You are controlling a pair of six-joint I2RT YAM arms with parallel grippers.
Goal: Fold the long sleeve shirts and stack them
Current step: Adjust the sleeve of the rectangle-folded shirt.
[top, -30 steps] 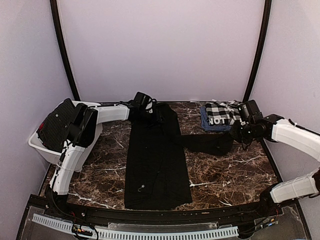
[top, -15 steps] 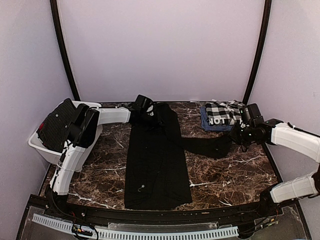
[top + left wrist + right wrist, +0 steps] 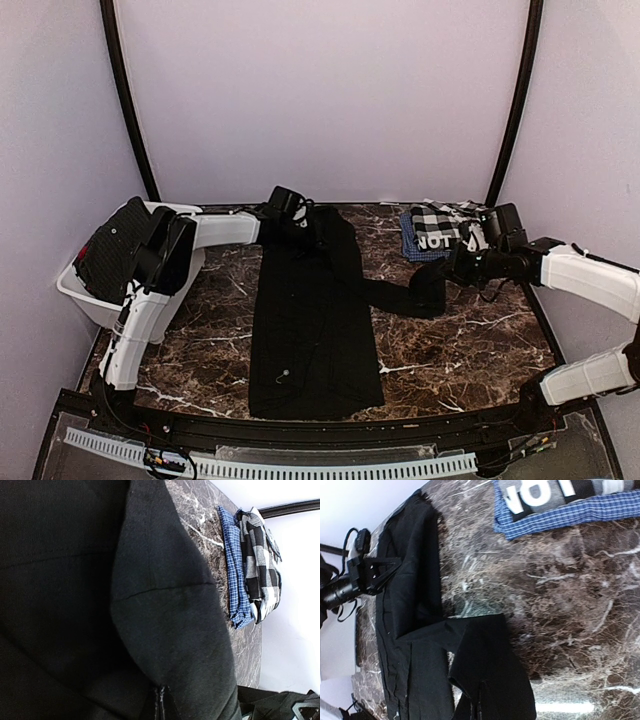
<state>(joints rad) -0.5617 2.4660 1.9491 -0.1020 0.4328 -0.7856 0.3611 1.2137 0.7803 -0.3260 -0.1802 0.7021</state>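
A black long sleeve shirt (image 3: 315,330) lies lengthwise on the marble table (image 3: 470,350), its body folded into a long strip. My left gripper (image 3: 292,222) is at the shirt's far end, and in the left wrist view its fingers (image 3: 160,700) are shut on a fold of the black cloth (image 3: 170,610). The shirt's right sleeve (image 3: 400,295) runs out to the right. My right gripper (image 3: 447,272) is shut on the sleeve's end and holds it off the table; the right wrist view shows the sleeve (image 3: 490,665) doubled over. A folded checked shirt lettered "NOT" (image 3: 440,232) lies at the back right.
A white bin (image 3: 90,290) holding dark clothes (image 3: 115,245) stands at the left table edge, beside the left arm. Black frame poles rise at the back corners. The checked shirt (image 3: 560,500) lies just beyond the right gripper.
My left gripper has stayed at the shirt's far end. The right gripper has moved left with the sleeve end, so the sleeve now bends back toward the shirt's body.
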